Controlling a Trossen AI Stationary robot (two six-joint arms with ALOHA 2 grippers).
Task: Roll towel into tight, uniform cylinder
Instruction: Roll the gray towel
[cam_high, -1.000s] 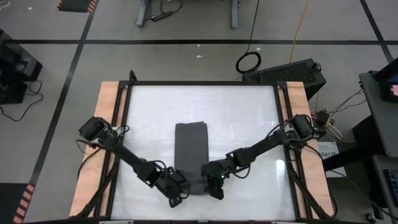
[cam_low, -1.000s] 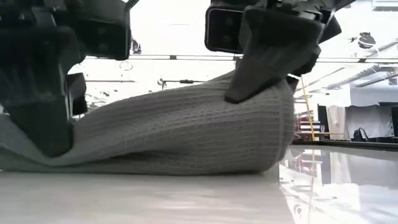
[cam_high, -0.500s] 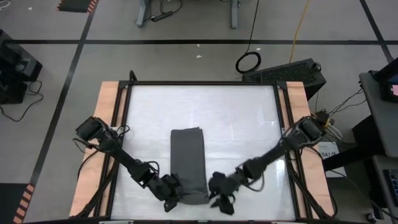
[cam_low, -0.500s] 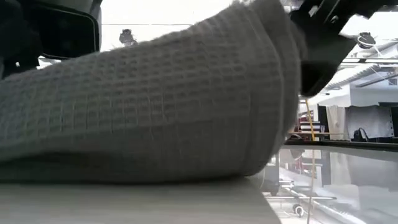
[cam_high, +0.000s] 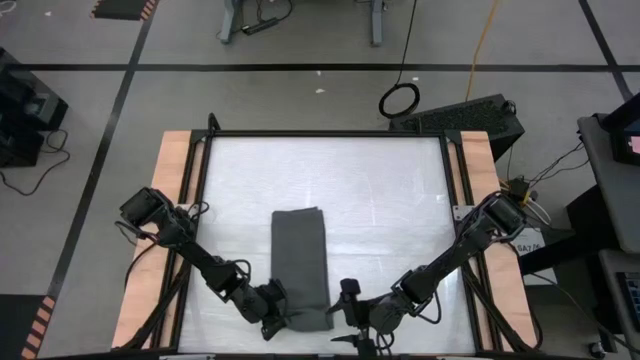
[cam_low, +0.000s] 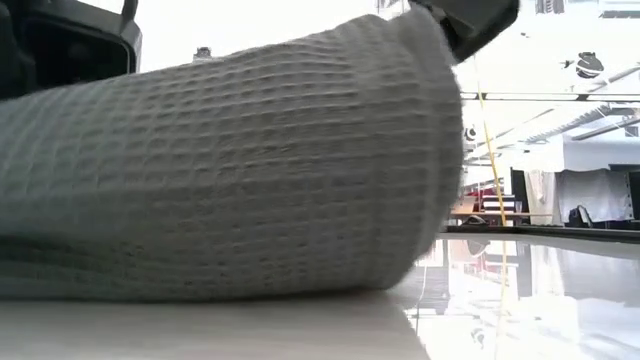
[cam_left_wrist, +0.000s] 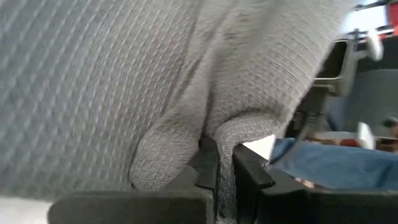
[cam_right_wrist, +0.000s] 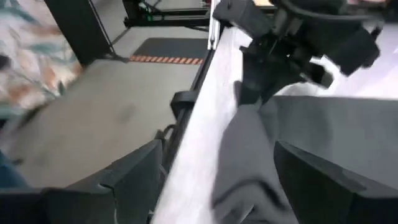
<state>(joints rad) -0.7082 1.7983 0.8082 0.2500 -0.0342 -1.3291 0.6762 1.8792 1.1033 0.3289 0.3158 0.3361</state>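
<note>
The dark grey towel (cam_high: 300, 262) lies as a long folded strip on the white table top, its length running from far to near. The low view shows its near end (cam_low: 230, 170) bulging up just in front of the camera. My left gripper (cam_high: 272, 318) is at the towel's near left corner, shut on the cloth. My right gripper (cam_high: 347, 314) stands open just right of the near end, apart from the towel (cam_right_wrist: 249, 158), with nothing between its fingers. My left gripper pinches a bunched fold of the towel (cam_left_wrist: 227, 138) between its two fingers, at the near left corner. The fingers come low from the table's left side. The cloth rises in a hump beyond the fingers; the rest of the strip lies on the table.
Wooden side rails (cam_high: 168, 200) and a black frame border the table top. The far third of the table (cam_high: 330, 165) is bare. In the right wrist view the left arm's gripper (cam_right_wrist: 273, 56) stands beyond the towel.
My right gripper has opened, let go of the towel's near end and drawn back toward the table's near right. My left gripper, still shut on the cloth, has moved toward the near edge, and the whole strip has slid that way with it.
</note>
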